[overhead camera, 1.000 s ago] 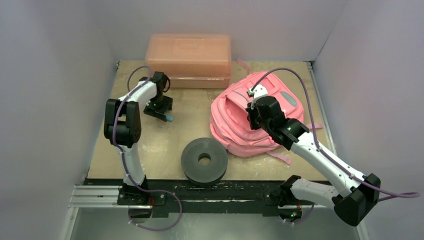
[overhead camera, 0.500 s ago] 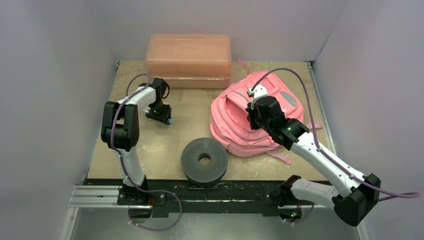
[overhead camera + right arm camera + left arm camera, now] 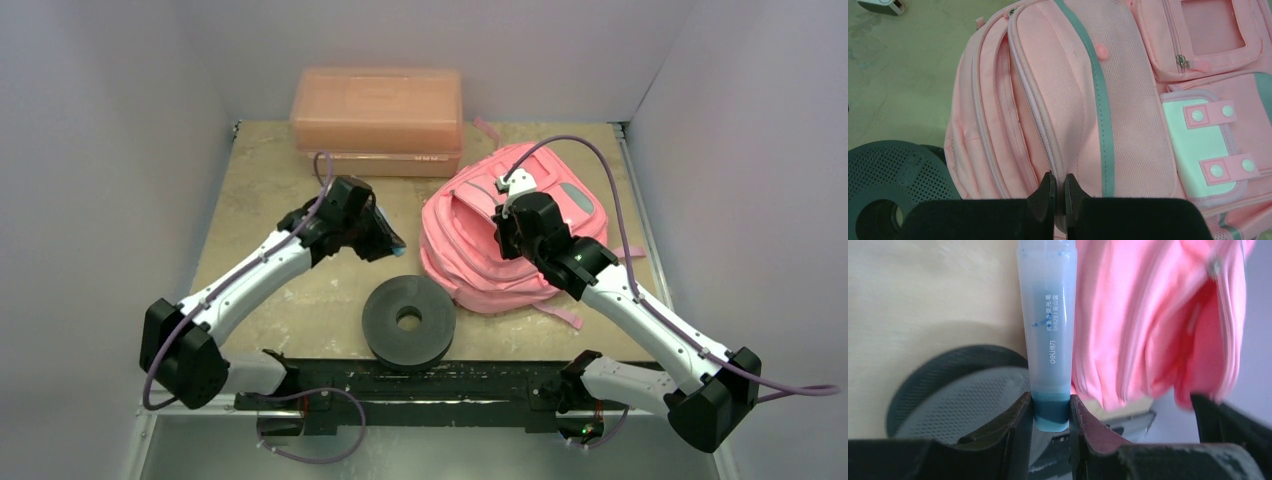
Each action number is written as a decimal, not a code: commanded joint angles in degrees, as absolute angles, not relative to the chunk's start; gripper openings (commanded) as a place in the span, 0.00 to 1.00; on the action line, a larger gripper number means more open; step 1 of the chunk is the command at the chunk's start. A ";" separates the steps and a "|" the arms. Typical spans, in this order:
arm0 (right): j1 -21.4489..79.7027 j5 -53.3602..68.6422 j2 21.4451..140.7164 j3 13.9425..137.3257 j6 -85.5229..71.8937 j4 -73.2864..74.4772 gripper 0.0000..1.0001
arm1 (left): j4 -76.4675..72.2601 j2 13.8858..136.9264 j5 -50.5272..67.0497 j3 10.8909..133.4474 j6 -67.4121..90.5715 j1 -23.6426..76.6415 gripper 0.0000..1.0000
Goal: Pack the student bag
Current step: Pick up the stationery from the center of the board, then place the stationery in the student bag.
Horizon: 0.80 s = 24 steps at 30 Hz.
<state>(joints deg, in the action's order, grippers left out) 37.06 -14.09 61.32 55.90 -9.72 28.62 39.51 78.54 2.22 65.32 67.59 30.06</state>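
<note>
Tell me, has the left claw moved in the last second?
Yes. The left gripper, holding a pen, has swung away from the plastic box, to the right in the overhead view, ending beside the backpack.

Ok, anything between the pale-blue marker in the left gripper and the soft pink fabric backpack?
Nothing visible. The translucent pale-blue marker in the left gripper is beside the soft pink fabric backpack; the dark perforated round disc lies to the near side, out of the way.

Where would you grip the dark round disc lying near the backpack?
The disc lies flat and looks too wide to span, so probably from straight above: one finger in the centre hole, one outside the rim.
</note>
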 commanded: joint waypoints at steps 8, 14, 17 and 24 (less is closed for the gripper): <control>37.68 -13.04 59.69 60.00 -12.29 22.91 0.00 | 8.31 79.38 26.65 58.31 64.34 45.57 0.04; 37.70 -12.36 59.12 60.47 -12.74 23.43 0.00 | 1.39 89.58 32.14 63.81 70.79 47.47 0.04; 37.67 -12.48 58.49 60.32 -12.74 23.56 0.00 | -2.28 94.10 31.09 67.69 73.91 47.47 0.08; 37.69 -12.01 58.47 61.09 -12.79 24.69 0.00 | -8.96 102.24 23.00 70.31 82.39 46.15 0.13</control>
<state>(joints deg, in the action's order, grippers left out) 37.06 -14.92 61.08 56.31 -10.74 29.10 -0.36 98.83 26.85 67.79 75.26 47.33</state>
